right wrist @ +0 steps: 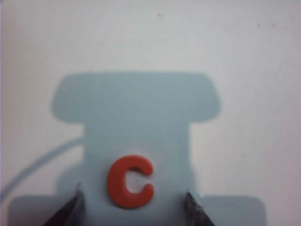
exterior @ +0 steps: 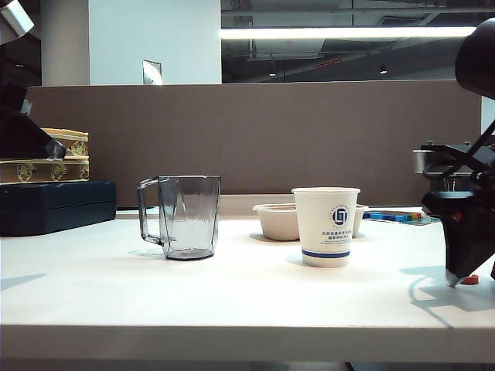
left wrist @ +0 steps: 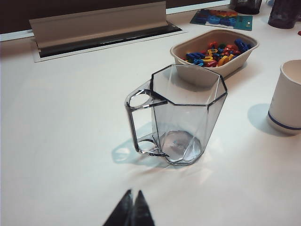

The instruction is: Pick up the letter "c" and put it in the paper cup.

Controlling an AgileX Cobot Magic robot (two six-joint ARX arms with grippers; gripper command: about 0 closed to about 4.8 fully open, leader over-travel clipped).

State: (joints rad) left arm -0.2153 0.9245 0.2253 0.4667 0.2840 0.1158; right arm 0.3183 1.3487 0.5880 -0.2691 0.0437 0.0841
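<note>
The broad white desk (exterior: 232, 286) carries everything. Near its middle stands a clear grey faceted handled mug (exterior: 184, 216), and beside that a low beige bowl (left wrist: 214, 54) heaped with coloured plastic letters. In front of the bowl is the white paper cup with a round blue logo (exterior: 326, 226), upright and seemingly empty. The left gripper (left wrist: 130, 212) hangs back short of the mug, jaws pressed together. Far to the right, well apart from the cup, the right gripper (right wrist: 131, 205) is low over the desk, jaws spread either side of the tiny flat red-orange letter "c" (right wrist: 130, 181), which lies flat, ungrasped. This looks like the pick-up step; next it should settle lower and pinch.
</note>
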